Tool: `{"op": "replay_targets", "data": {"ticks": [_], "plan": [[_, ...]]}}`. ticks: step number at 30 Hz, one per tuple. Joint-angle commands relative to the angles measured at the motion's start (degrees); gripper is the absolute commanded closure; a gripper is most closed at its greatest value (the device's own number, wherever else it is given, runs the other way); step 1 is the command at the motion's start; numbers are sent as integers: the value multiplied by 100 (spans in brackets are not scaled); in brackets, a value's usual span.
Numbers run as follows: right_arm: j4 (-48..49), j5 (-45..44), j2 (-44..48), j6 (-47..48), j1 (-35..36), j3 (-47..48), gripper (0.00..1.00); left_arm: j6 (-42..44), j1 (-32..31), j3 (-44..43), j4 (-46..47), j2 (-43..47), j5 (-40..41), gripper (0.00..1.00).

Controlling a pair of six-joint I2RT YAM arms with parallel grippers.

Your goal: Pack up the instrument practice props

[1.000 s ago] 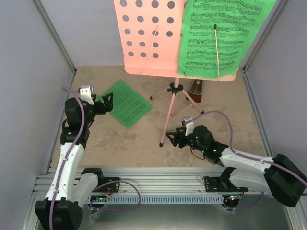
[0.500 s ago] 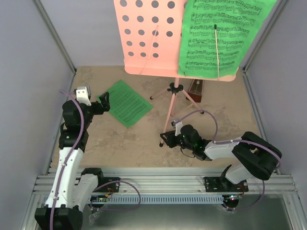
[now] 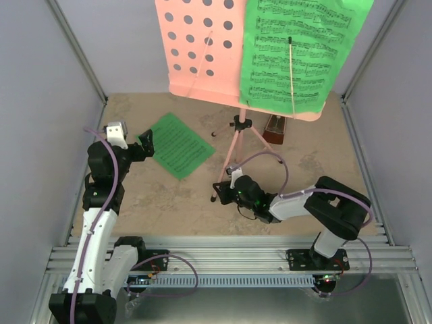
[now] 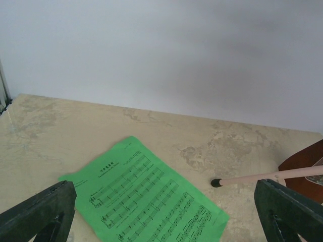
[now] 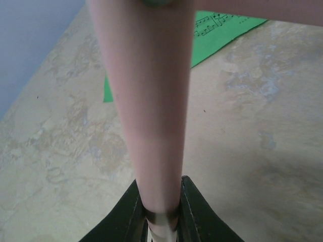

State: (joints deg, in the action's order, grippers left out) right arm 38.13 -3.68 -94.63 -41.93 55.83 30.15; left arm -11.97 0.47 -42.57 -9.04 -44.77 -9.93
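The pink music stand (image 3: 196, 47) stands mid-table on its tripod, its hole-punched desk high at the back. One green sheet-music page (image 3: 297, 47) rests on that desk. My right gripper (image 3: 226, 192) is shut on the stand's near leg (image 5: 151, 101), low by its foot, the jaws pressed to both sides of the tube (image 5: 160, 201). A second green page (image 3: 174, 145) lies flat on the table at the left. My left gripper (image 3: 145, 143) hovers open at its left edge, the page (image 4: 146, 201) far below its fingers (image 4: 40, 212). The brown metronome (image 3: 275, 128) sits behind the tripod.
A thin baton (image 3: 291, 74) with a dark tip lies across the page on the desk. Another tripod leg (image 4: 272, 175) ends in a black foot (image 4: 216, 182) right of the flat page. Grey walls close in the table on three sides.
My right gripper has shut on the stand's near leg and shifted left, and the whole stand has moved left with it. The left gripper edged slightly back and left, then held still.
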Motion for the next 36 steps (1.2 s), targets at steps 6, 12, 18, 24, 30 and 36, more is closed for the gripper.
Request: {"op": "replay_targets", "data": {"ticks": [6, 12, 18, 24, 30, 36], "plan": [[-173, -748, -981, -1388, 518, 1211, 99, 82, 6, 62, -42, -31, 22, 1], [-444, -968, -1483, -1426, 618, 1943, 96, 102, 6, 54, -50, -88, -16, 1], [-281, -1064, -1451, -1442, 638, 1871, 75, 110, 6, 37, -71, -119, -10, 1], [409, -787, -1131, -852, 641, 1435, 19, 94, 6, 46, -93, -104, 119, 1], [332, -245, -572, -185, 648, 1145, 8, 11, 3, 34, -174, -78, 518, 1], [-50, -313, 377, -41, 657, 402, 7, -66, 6, 42, -246, -30, 971, 1]]}}
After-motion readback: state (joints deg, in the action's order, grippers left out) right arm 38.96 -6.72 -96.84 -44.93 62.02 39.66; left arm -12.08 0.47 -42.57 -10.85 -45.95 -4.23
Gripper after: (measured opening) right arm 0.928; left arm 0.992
